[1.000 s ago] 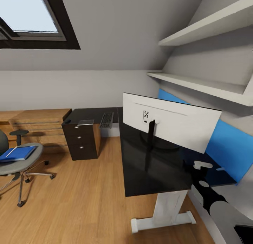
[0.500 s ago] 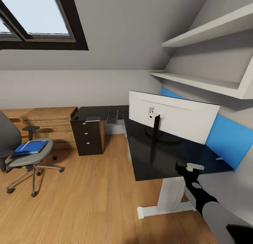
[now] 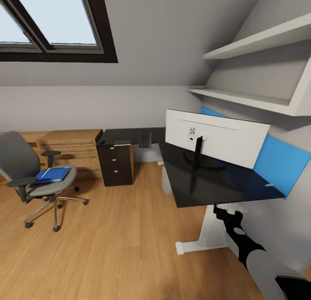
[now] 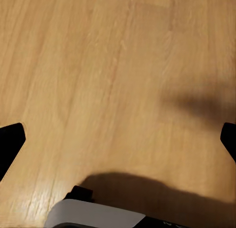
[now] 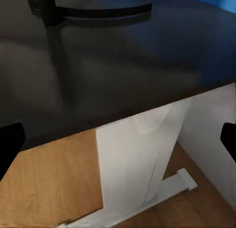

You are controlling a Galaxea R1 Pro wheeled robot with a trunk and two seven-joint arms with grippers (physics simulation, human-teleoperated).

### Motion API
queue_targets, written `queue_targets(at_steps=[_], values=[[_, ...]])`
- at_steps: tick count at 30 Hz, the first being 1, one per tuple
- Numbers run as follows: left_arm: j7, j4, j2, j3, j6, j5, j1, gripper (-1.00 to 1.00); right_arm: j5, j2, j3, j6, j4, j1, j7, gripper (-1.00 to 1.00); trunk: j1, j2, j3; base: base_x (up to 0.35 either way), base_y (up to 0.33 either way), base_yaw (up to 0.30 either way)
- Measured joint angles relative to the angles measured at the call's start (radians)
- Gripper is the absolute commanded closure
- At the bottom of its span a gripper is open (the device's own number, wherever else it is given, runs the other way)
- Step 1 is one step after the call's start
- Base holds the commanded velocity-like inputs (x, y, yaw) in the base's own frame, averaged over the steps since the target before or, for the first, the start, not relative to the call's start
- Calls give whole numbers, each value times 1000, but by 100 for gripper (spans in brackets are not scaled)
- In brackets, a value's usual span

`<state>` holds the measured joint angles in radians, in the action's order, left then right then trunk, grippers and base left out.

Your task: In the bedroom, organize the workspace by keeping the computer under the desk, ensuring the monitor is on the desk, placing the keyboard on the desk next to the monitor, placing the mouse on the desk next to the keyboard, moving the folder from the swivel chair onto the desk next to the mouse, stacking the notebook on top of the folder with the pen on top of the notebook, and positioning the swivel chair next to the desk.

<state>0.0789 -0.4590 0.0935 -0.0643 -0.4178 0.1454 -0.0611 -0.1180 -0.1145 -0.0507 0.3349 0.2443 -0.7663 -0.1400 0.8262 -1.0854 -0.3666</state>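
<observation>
Backing away, my view has widened: swivel chair (image 3: 41, 179) with folder (image 3: 52, 174) now stands clear of desk (image 3: 216, 185)'s far corner; monitor (image 3: 216, 138) on it. Both pincers spread, empty.

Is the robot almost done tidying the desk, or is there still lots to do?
Lots left. Done: the monitor stands on the desk, and the keyboard lies on its far wing, though not beside the monitor. In hand: nothing; the right gripper, by the desk's near edge, looks open. Left: the folder still lies on the swivel chair, which stands away from the desk.
</observation>
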Motion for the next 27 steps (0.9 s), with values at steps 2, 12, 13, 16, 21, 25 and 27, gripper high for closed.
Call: queue_targets(at_steps=[2, 12, 13, 16, 21, 25, 27], values=[[0, 0, 0, 0, 0, 0, 0, -100, -1, 1, 1, 0, -13, 0, 0, -100, 0, 0, 0, -284, 187, 0], [0, 0, 1, 0, 0, -2, 0, -100, -5, 92, 4, 14, -194, 1, 1, -100, 0, 0, 0, -112, 46, 43], [1, 0, 1, 0, 0, -2, 0, -100, -5, 99, 3, 20, -210, 1, 1, -100, 0, 0, 0, -18, 7, 185], [1, 0, 0, 1, 0, -3, 0, -100, -5, 113, 3, 37, -238, 8, 0, -100, 0, 0, 0, -11, 4, 214], [1, 0, 0, 1, 0, -3, 0, -100, -5, 126, 2, 53, -258, 66, 2, -100, 0, 0, 0, -4, 1, 245], [2, 0, 0, 1, 0, -3, 0, -100, -5, 128, 3, 57, -261, 106, 2, -100, 0, 0, 0, -1, 1, 255], [2, 0, 0, 1, 0, -3, 0, -100, -6, 128, 3, 58, -262, 119, 2, -100, 0, 0, 0, -1, 0, 251]])
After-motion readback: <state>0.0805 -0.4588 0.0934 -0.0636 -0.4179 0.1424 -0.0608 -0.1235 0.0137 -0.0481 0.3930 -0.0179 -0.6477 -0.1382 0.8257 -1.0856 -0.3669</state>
